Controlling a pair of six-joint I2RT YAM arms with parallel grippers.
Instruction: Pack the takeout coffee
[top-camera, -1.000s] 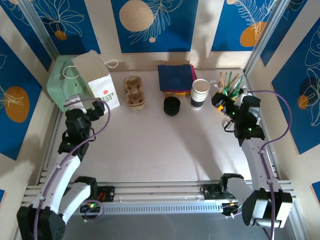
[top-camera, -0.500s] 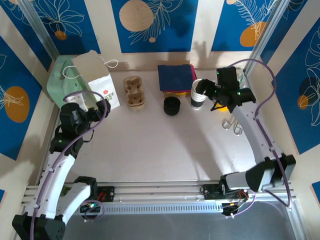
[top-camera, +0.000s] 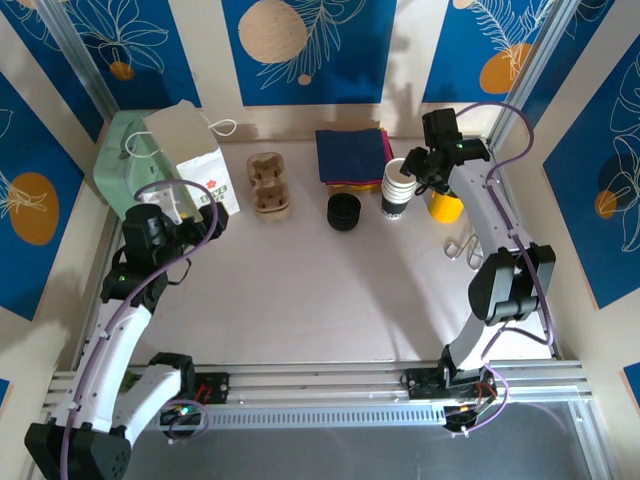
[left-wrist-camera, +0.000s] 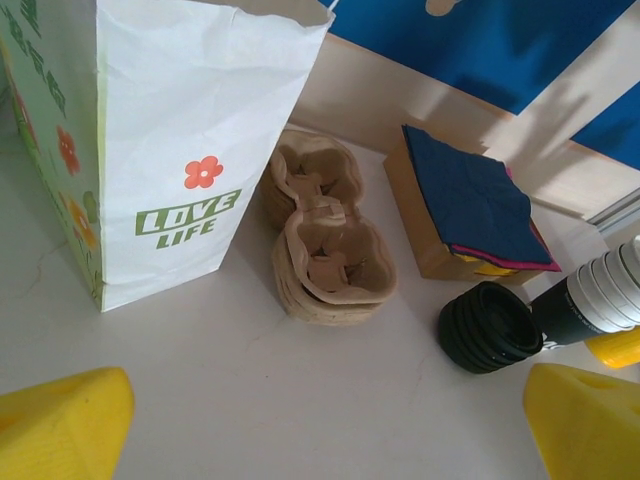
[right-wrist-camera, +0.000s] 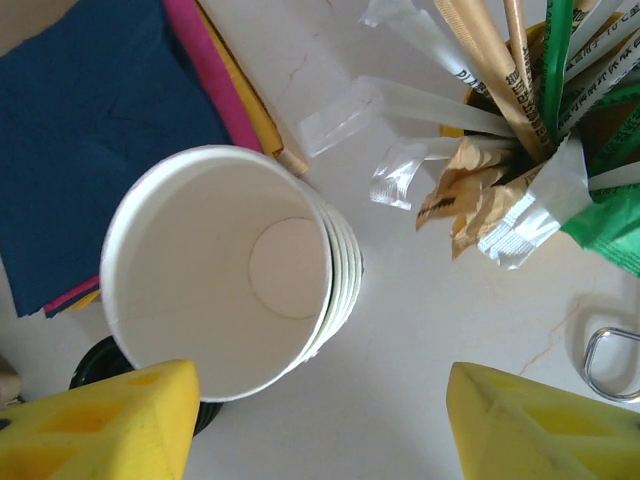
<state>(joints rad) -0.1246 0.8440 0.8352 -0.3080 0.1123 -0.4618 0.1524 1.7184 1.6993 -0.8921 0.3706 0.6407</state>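
Observation:
The takeout coffee is out of view. My right gripper (top-camera: 422, 168) hangs open at the back right, just above the stack of white lidless cups (top-camera: 400, 187). In the right wrist view its yellow fingertips (right-wrist-camera: 100, 420) flank the lower rim of the top cup (right-wrist-camera: 220, 270), and the right gripper (right-wrist-camera: 320, 425) holds nothing. My left gripper (top-camera: 200, 212) stands open by the white "LOVE LIFE" paper bag (top-camera: 195, 160). In the left wrist view the left gripper (left-wrist-camera: 320, 430) has bare table between its fingers, with the bag (left-wrist-camera: 190, 150) ahead on the left.
A cardboard cup carrier (top-camera: 268, 183) (left-wrist-camera: 325, 240) sits right of the bag. A stack of black lids (top-camera: 344, 211) (left-wrist-camera: 490, 327) and folded napkins (top-camera: 352, 155) lie mid-back. A yellow holder of wrapped sticks (top-camera: 446, 205) (right-wrist-camera: 520, 100) and scissors (top-camera: 465, 250) stand right. A green bag (top-camera: 120, 160) stands far left.
My right arm has moved a little to the left and back and now sits over the white cup stack, with its jaws a little narrower. The left arm has shifted a little to the right and turned.

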